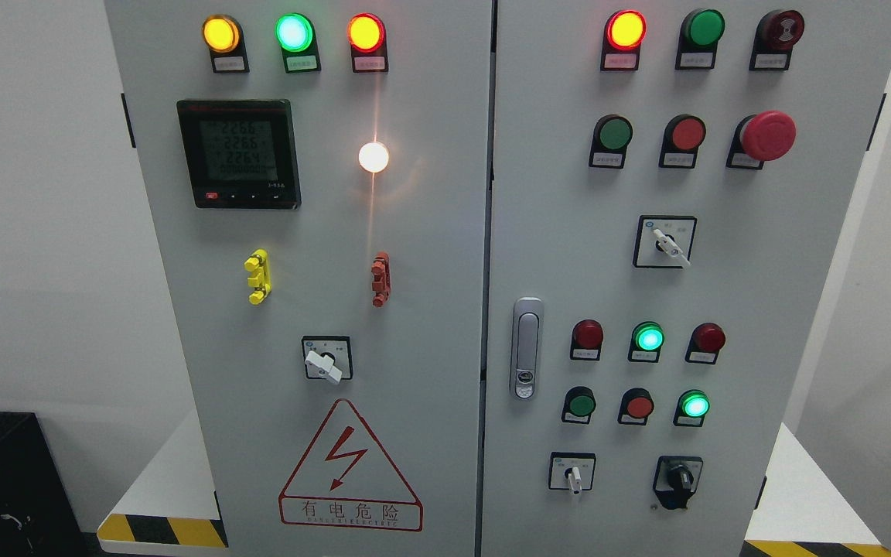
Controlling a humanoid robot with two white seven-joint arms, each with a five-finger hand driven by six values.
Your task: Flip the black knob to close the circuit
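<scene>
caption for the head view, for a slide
Grey control cabinet with lit indicator lamps; the black knob sits at the lower right door, untouched, with no robot hand in view.

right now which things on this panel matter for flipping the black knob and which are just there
For the job:
- black knob, lower right of the right door

Just there:
- white-handled selector switches
- red mushroom stop button
- digital meter
- door latch
- lit green lamps

No robot hand in view.

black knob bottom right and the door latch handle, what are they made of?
Black rotary knob: looks like moulded plastic, dull black, no glints. Silver door latch handle: probably metal or chromed plastic, satin sheen with a bright keyhole; cannot tell which. Neither hand is in view.
</scene>
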